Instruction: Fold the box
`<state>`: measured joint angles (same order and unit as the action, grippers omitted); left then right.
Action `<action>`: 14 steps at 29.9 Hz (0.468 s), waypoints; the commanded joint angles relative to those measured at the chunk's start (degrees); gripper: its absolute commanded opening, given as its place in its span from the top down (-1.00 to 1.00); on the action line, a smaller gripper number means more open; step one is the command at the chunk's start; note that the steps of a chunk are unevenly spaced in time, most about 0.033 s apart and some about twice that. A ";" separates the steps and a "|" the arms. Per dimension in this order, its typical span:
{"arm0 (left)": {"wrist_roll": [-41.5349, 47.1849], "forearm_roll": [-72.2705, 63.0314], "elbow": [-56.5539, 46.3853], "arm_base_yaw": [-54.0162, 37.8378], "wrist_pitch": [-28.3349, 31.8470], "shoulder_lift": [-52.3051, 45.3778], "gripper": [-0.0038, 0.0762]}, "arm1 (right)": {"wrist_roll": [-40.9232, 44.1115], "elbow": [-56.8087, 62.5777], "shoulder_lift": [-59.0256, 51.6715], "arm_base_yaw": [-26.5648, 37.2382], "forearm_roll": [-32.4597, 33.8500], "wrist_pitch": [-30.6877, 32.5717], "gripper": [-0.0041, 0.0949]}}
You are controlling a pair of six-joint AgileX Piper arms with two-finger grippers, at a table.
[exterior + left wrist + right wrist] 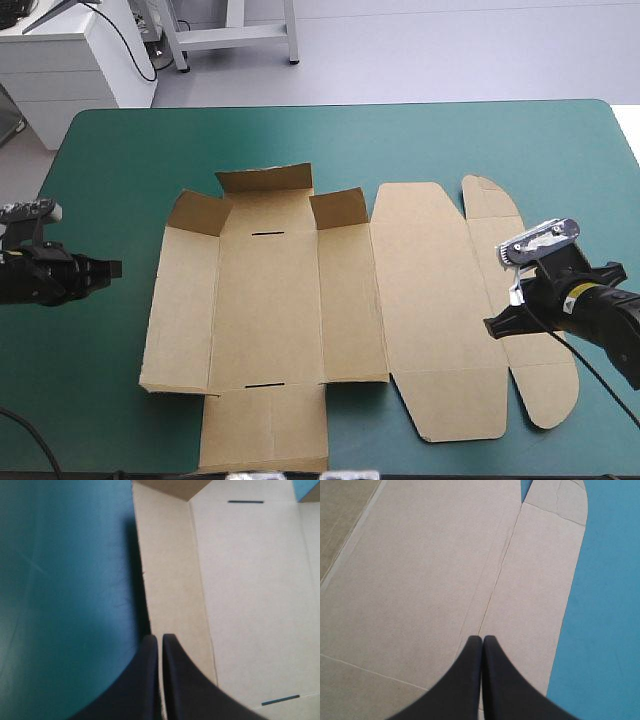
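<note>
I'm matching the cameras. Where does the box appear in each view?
High view: the box spread out mid-table.
Left wrist view: its side panel ahead of the left gripper.
Right wrist view: its rounded flap beneath the right gripper.
Shared: the teal-green cover.

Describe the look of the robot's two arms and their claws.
The left black arm is angular. The right black arm carries a yellow band. The left black two-finger claw and the right black two-finger claw each have straight, angular fingers that taper to blunt tips.
</note>
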<state>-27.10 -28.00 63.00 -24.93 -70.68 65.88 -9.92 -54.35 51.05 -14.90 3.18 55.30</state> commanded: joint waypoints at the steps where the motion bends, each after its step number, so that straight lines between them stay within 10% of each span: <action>1: -0.95 1.18 -3.71 -1.58 -3.23 -1.00 0.87 | 0.02 -1.19 -0.63 0.42 0.90 -3.41 0.95; 10: -1.28 -2.84 -14.42 -1.58 -0.57 -1.00 0.83 | 0.02 -1.19 -0.63 0.42 1.03 -3.33 0.95; 14: -4.72 -6.54 -14.42 -1.58 -1.30 -1.00 0.49 | 0.02 -1.19 -0.63 0.42 0.92 -2.92 0.95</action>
<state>-29.81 -29.58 47.40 -26.52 -70.35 65.88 -9.80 -54.17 51.05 -14.90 3.43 54.94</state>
